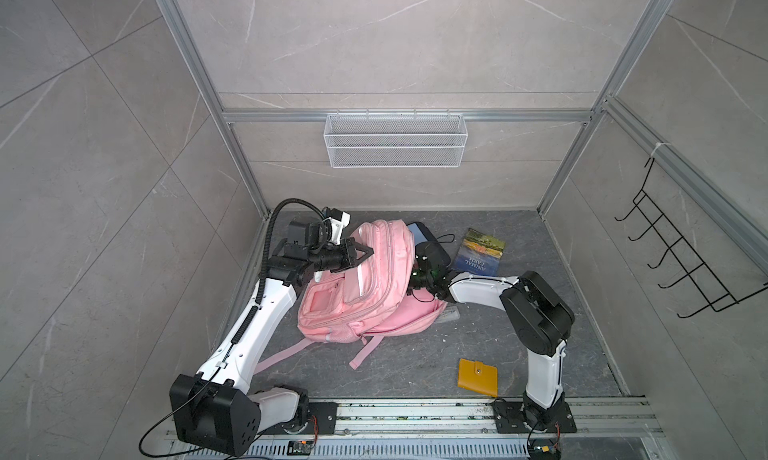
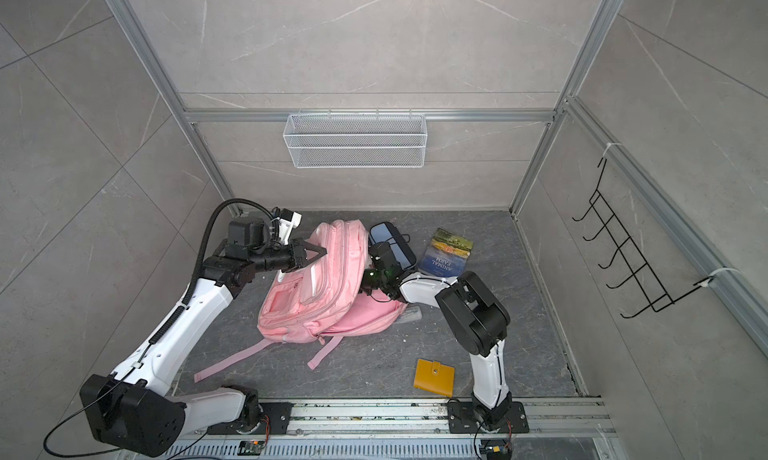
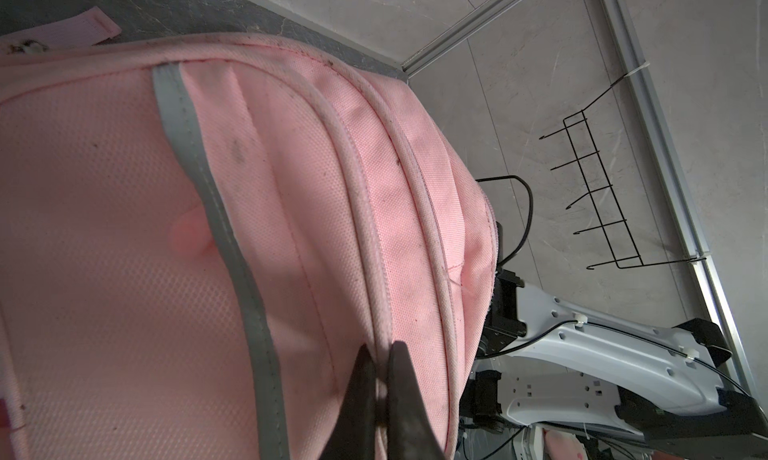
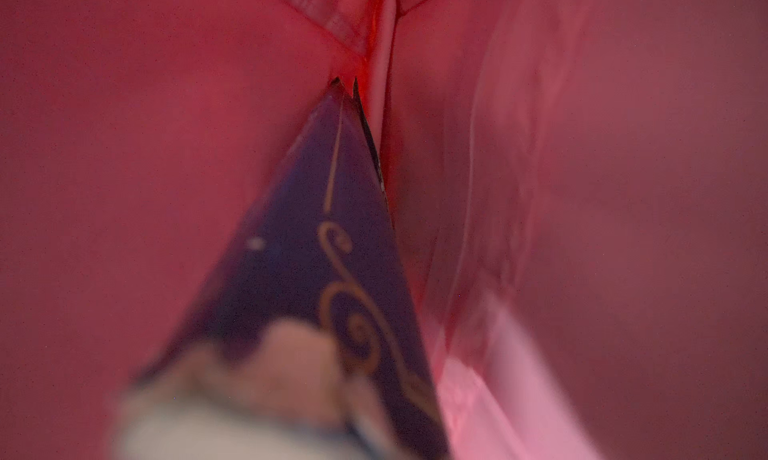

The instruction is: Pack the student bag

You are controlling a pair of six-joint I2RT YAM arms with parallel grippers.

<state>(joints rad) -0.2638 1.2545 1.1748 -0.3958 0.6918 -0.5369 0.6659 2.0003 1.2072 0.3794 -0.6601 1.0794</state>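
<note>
bag (image 1: 353,296) lies on the dark surface (image 1: 415,362) between the two arms, front pockets up, straps (image 1: 282,354) trailing toward the rail (image 1: 415,412). left pincer (image 3: 380,356) is clenched on a piped seam at the bag's upper edge. right pincer (image 4: 291,354), blurred, is inside the bag's pink lining, grasping a blue book (image 4: 332,229) with gold scrolls. behind the bag, a navy case (image 1: 419,232), partly hidden; near it, a paperback (image 1: 478,252) titled animal farm. a yellow wallet (image 1: 478,377) lies apart, near the rail.
</note>
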